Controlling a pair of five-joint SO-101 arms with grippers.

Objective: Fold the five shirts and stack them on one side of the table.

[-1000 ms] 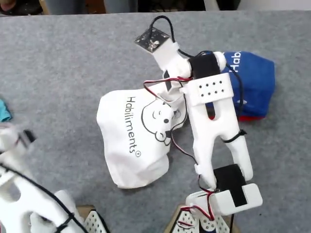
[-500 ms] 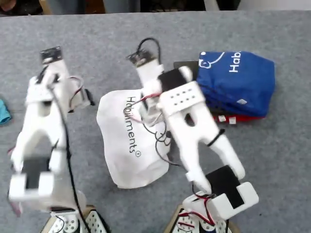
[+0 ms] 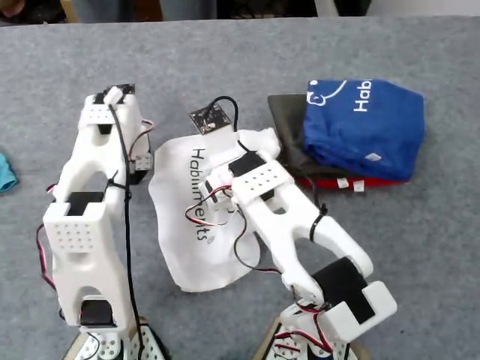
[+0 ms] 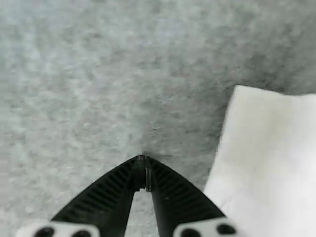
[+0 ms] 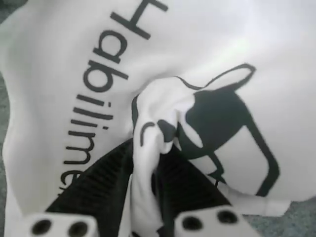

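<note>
Bright, even, diffuse light with only soft shadows

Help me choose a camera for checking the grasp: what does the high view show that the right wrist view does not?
High view's extras: a folded blue shirt stacked on a dark shirt and a red shirt, a teal cloth at the table edge, and the left arm beside the white shirt. Right wrist view's extra: the right arm's fingers pinching a raised fold of the printed front. Shared: the white shirt with its black print.
</note>
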